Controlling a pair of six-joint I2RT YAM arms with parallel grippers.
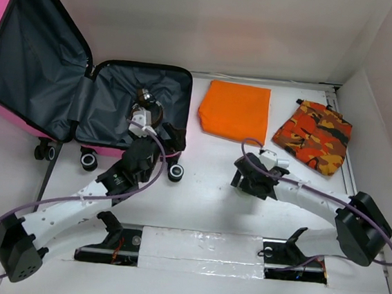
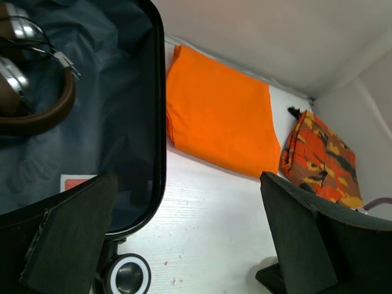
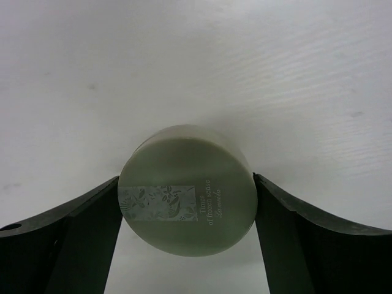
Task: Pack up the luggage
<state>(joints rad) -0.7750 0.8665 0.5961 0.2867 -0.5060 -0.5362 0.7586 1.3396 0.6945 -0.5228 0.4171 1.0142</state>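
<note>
Right gripper (image 3: 186,184) is clamped on a round grey-green tin with a printed leaf label (image 3: 187,191); both black pads press its sides. White tabletop (image 3: 196,61) sits right behind it, and I cannot tell whether the tin is lifted or resting. The right arm sits mid-table, well apart from the case. Left gripper (image 2: 187,208) has its fingers wide apart and empty, and hangs over the near rim of the small bright-pink hard-shell suitcase with dark grey lining (image 1: 38,55). The suitcase lies open at the table's far left, lid propped up. Brown-and-silver headphones (image 2: 43,119) already lie in the flat half. A folded orange cloth (image 1: 233,110) and an orange camouflage fabric pouch (image 1: 313,135) lie outside, to the right of the case. Step in hand, by my reading: picking up the tin to pack it. The next move calls for lifting it over the black rim, carrying it left and releasing it on bare lining beside the headphones. The left arm probably needs to clear out.
</note>
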